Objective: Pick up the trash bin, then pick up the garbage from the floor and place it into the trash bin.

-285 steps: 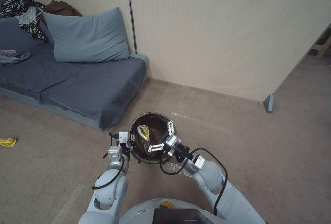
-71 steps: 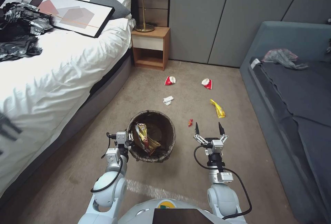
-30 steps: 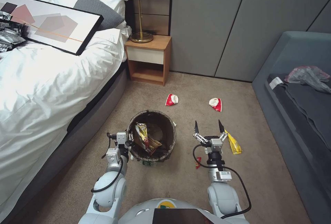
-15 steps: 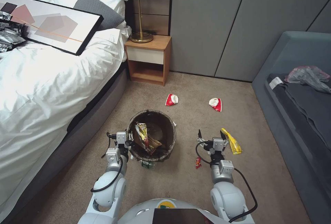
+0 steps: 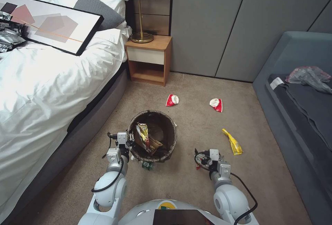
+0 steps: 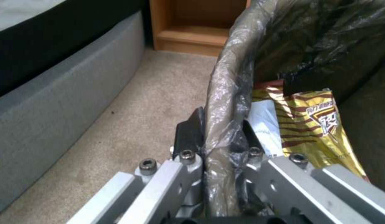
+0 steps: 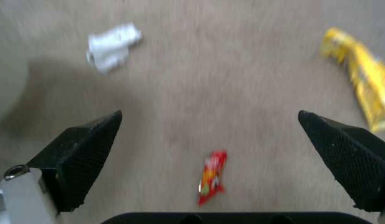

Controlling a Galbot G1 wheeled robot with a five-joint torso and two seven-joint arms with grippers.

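Two grippers: left gripper [image 6: 219, 146] jaws clamped on trash bin [image 5: 152, 136] rim; right gripper [image 7: 209, 149] jaws spread wide above small red wrapper [image 7: 212, 176].

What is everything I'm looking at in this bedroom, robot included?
Round trash bin with dark brown liner: one, held above the carpet, wrappers inside.
Crumpled red-and-white paper cups: two, on the carpet before the nightstand.
Yellow snack wrapper: one, on the carpet right of the bin.
Small red wrapper: one, on the carpet between the right gripper's fingers.
White tissue: one, on the carpet.
Green-labelled bottle: one, under the bin's near edge.
Wooden nightstand: one, brass lamp on top.
White bed: one, left, framed picture on it.
Grey sofa: one, right.
Left gripper: shut on the bin's rim.
Right gripper: open, low over the red wrapper.
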